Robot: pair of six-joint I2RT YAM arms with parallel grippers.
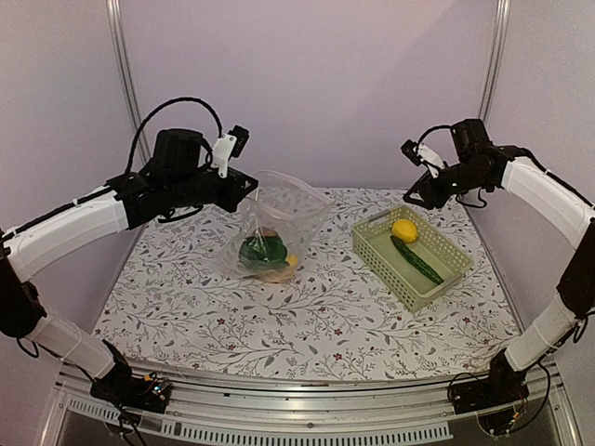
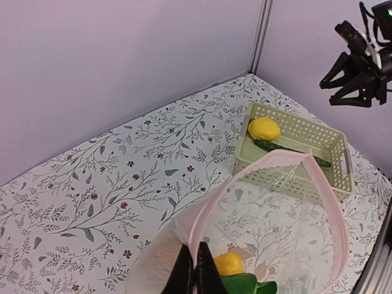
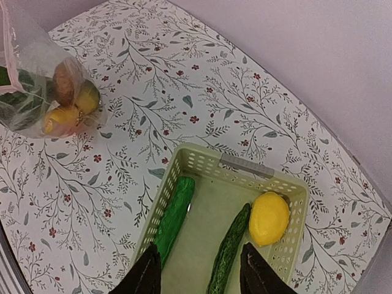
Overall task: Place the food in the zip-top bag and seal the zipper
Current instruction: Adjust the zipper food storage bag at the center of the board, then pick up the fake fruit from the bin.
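My left gripper (image 2: 196,271) is shut on the mouth edge of the zip-top bag (image 1: 282,216), pinching it by the pink zipper (image 2: 207,215) and holding it up with the mouth gaping. Inside lie a leafy green (image 1: 261,249), a yellow fruit (image 2: 228,263) and a reddish-brown round piece (image 3: 63,82). My right gripper (image 3: 201,277) hangs open above the pale green basket (image 3: 202,153), nothing between its fingers. A yellow lemon (image 3: 269,218), a dark green cucumber (image 3: 229,248) and a brighter green long piece (image 3: 173,217) lie in that basket.
The basket (image 1: 381,269) stands at the right on the floral tablecloth (image 1: 307,325), the bag left of centre. Lilac walls close the back and sides, with metal posts (image 1: 121,65) in the corners. A metal rail (image 1: 307,400) runs along the near edge.
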